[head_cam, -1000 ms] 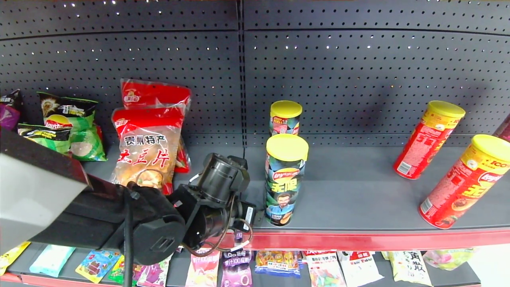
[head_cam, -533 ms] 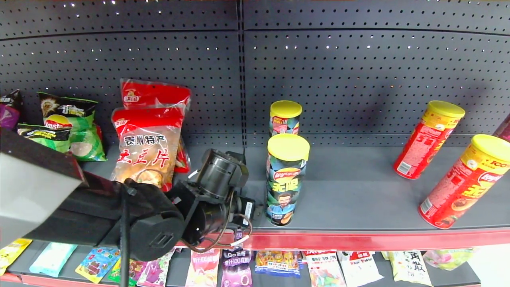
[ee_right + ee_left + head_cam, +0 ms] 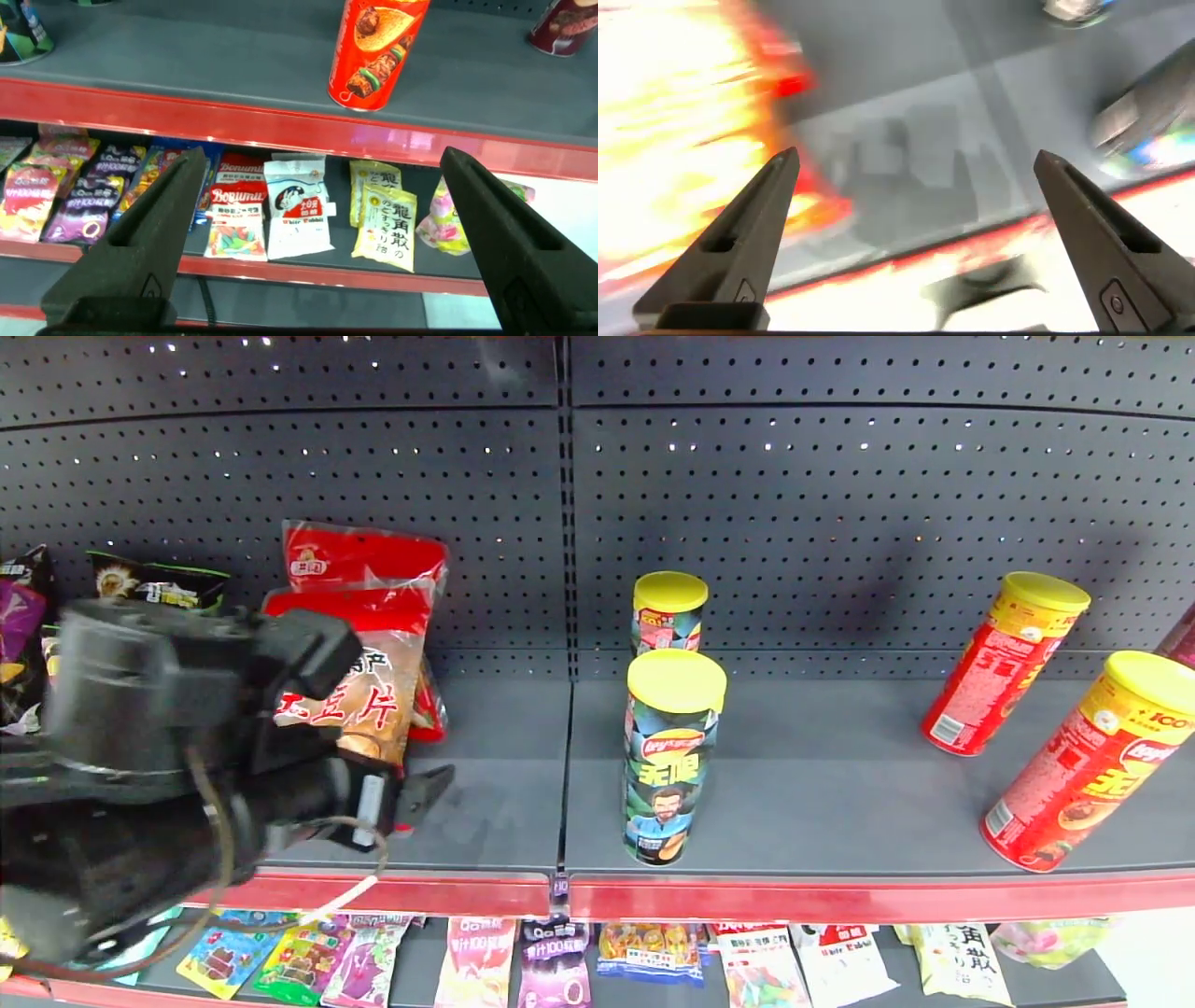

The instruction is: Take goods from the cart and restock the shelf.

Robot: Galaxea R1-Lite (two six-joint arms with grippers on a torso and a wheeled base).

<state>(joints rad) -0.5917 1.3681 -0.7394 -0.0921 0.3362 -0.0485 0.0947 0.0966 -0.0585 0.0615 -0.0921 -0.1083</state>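
A dark teal chip can (image 3: 670,756) with a yellow lid stands upright near the front edge of the grey shelf (image 3: 822,803), a second one (image 3: 667,611) behind it. My left gripper (image 3: 411,798) hovers over the shelf's front left part, beside the red snack bag (image 3: 350,653) and well left of the can. In the left wrist view the gripper (image 3: 915,187) is open and holds nothing, with the bag (image 3: 673,121) to one side and the can (image 3: 1148,121) to the other. My right gripper (image 3: 318,233) is open and holds nothing, in front of the lower shelf.
Two red cans (image 3: 1004,663) (image 3: 1088,761) lean on the shelf's right part; one red can (image 3: 374,47) appears in the right wrist view. Green chip bags (image 3: 159,593) sit far left. Several small packets (image 3: 299,205) lie on the lower shelf. A red lip (image 3: 840,901) edges the shelf.
My left arm has swung away to the left from the front teal can, which stays upright on the shelf. The gripper now sits by the red bag.
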